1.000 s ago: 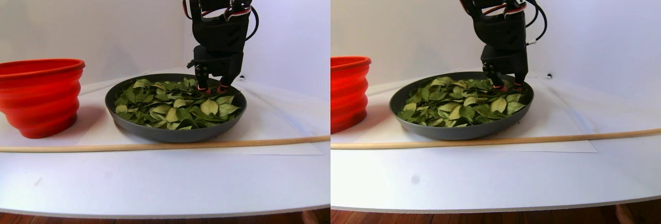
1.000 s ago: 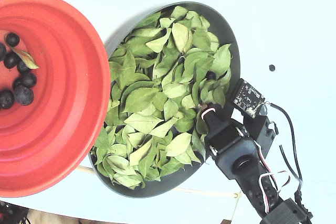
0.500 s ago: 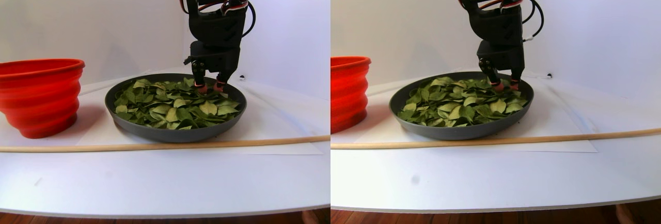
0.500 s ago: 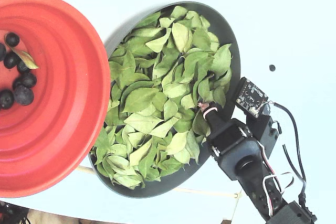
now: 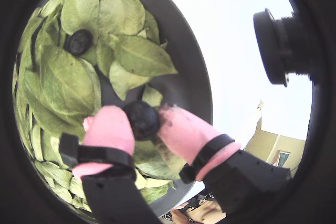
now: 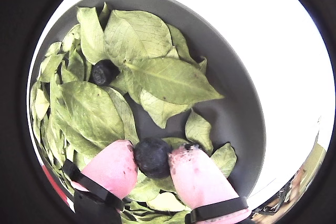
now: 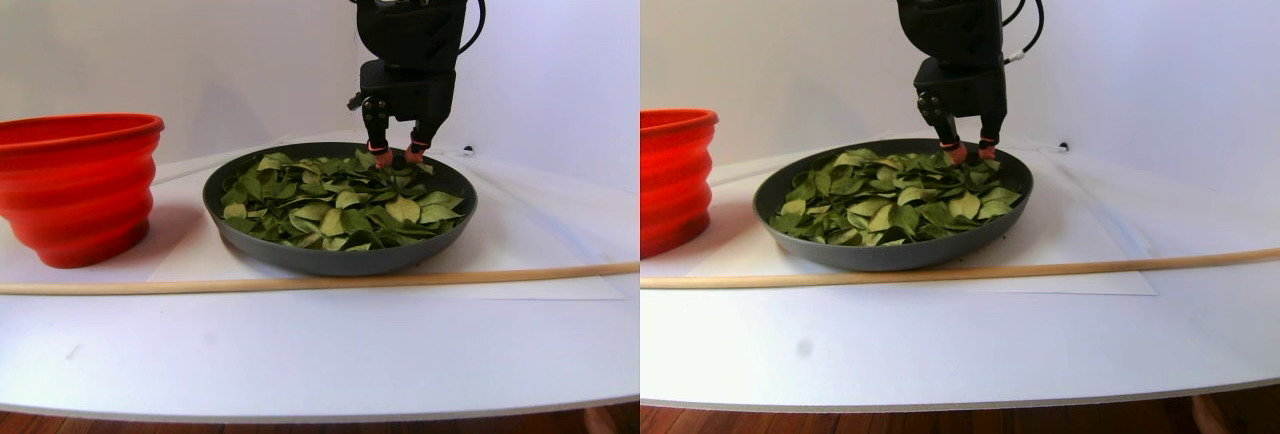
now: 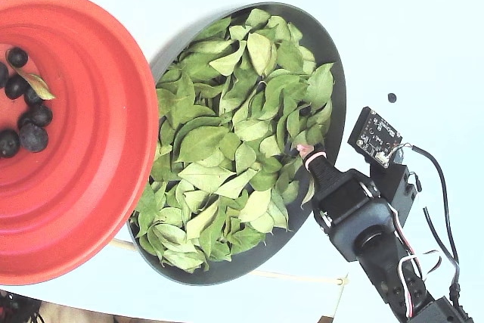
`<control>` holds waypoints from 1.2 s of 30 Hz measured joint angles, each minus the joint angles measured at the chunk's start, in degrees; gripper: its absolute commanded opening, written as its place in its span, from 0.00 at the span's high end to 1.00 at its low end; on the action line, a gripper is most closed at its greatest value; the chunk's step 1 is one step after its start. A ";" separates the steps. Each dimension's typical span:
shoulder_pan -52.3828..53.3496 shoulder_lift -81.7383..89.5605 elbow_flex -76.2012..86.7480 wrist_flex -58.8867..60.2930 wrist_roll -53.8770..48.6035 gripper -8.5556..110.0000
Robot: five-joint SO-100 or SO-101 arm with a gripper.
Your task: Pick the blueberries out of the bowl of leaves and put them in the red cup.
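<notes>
- Wrist views both show your gripper (image 6: 152, 157) clamped on one berry (image 6: 152, 157); the pink fingertips (image 6: 110, 166) press it from either side, so the hold looks centred and not a pinch at the edge.
- Just below the tips lie the leaves (image 6: 157, 80) and the grey bowl (image 6: 239, 108); in the stereo pair view the tips hang at about rim height at the bowl's far edge, which I judge is to clear the leaves before any sideways travel.
- One leaf hangs close under the gripper in the fixed view (image 8: 308, 191); whether it is caught with the berry cannot be told. Check it before you release.
- Ahead of the fingertips, a second berry (image 6: 103, 72) sits half tucked among the leaves, well apart from the held one. It remains to be picked.
- Across the bowl from your gripper stands the red cup (image 8: 91, 187), already holding several berries (image 8: 34, 135) and one stray leaf.
- Judged step: carry to the cup. You must cross the whole bowl, so keep the grip firm; a round berry may roll out.
</notes>
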 measured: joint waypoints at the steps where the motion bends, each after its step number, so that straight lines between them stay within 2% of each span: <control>1: -0.18 0.44 0.35 0.18 0.09 0.84; 36: -10.99 20.48 10.11 16.52 7.29 0.84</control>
